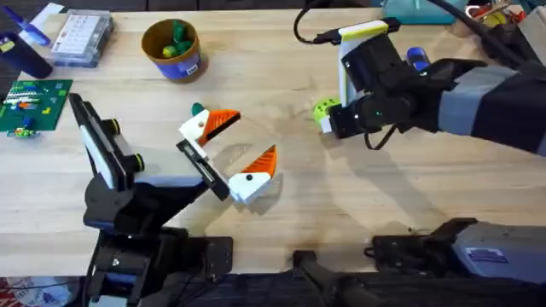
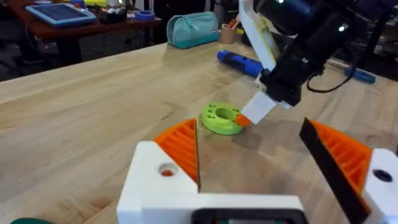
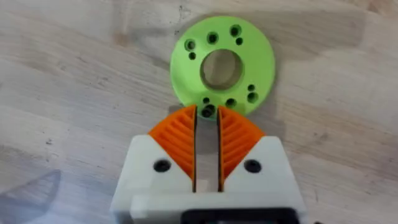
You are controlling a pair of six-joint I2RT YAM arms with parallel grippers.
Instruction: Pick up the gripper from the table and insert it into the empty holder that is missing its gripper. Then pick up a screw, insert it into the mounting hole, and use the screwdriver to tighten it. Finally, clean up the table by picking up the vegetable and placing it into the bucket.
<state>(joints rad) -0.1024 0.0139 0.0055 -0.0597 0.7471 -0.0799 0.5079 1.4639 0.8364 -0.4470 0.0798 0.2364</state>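
Right claw [image 3: 206,118] nearly shut, pinching the green disc's [image 3: 222,63] rim; left claw [image 1: 229,153] open, empty. Disc looks light, stiff (thin edge could slip).

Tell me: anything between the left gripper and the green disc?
No. In the left wrist view, bare tabletop separates the left gripper from the green disc.

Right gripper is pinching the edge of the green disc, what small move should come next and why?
Probably lift it straight up a little. The right gripper looks nearly shut on the near rim of the green disc, which lies flat on the table. A small lift would test the grip before carrying it.
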